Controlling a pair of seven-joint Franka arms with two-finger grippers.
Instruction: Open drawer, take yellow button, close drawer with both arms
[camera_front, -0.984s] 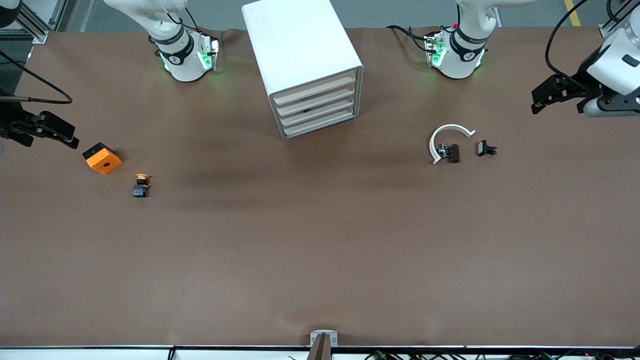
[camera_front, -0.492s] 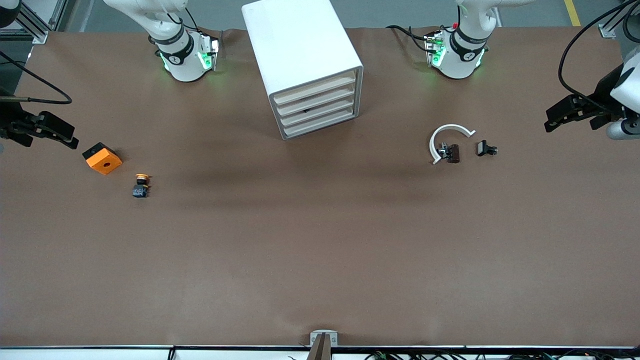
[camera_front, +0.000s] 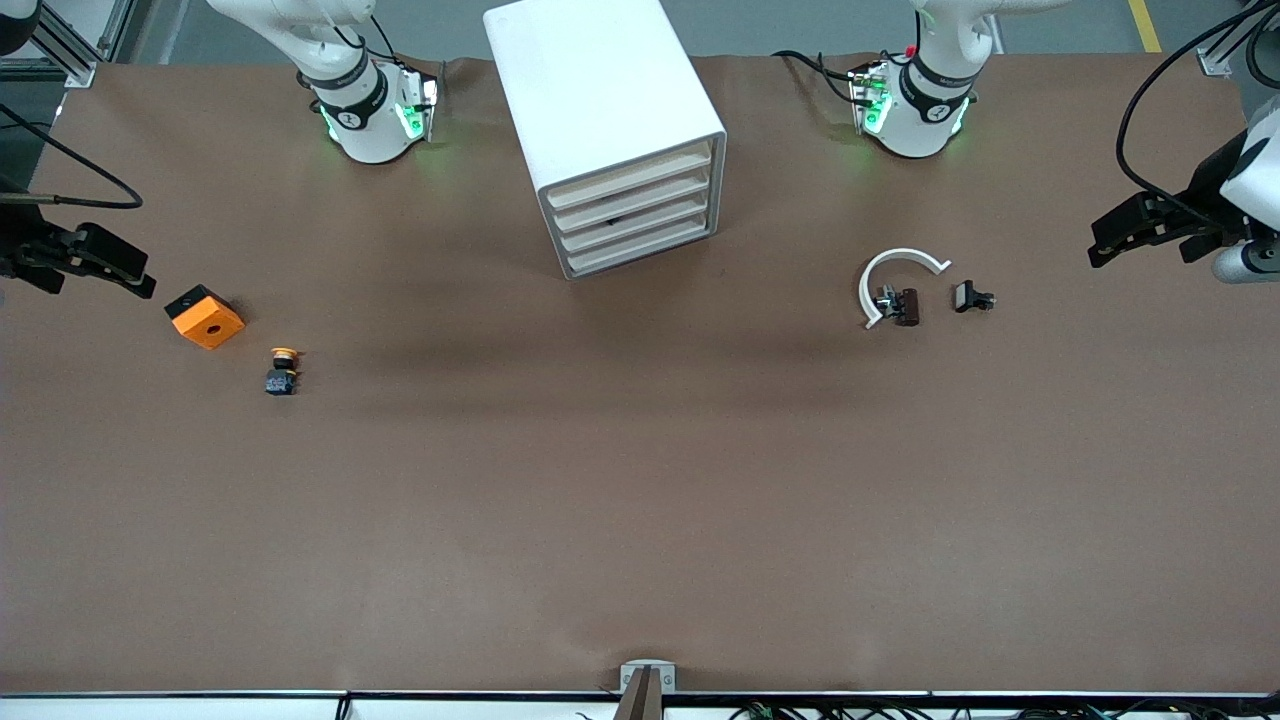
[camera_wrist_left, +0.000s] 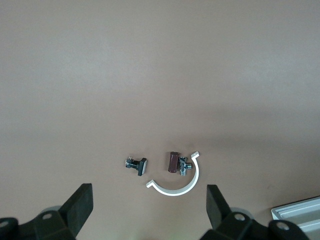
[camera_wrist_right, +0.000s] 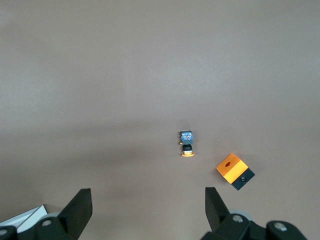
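The white cabinet (camera_front: 600, 100) stands between the two arm bases. Its top drawer (camera_front: 630, 178) sits flush with the three below it. The button (camera_front: 282, 370), yellow-orange cap on a dark body, lies on the table toward the right arm's end, and also shows in the right wrist view (camera_wrist_right: 187, 143). My right gripper (camera_front: 138, 282) hangs open and empty over the table's end beside the orange block (camera_front: 205, 317); its fingers (camera_wrist_right: 80, 207) frame bare table. My left gripper (camera_front: 1100, 248) is open and empty over the left arm's end; its fingers (camera_wrist_left: 80, 207) are spread wide.
A white C-shaped ring (camera_front: 893, 272), a dark brown part (camera_front: 906, 306) and a small black part (camera_front: 972, 297) lie toward the left arm's end, also in the left wrist view (camera_wrist_left: 175, 187). The orange block shows in the right wrist view (camera_wrist_right: 234, 170). A cabinet corner (camera_wrist_left: 300, 212) shows.
The left arm has swung outward toward its end of the table, then held. The right gripper has barely shifted. Objects on the table have not moved.
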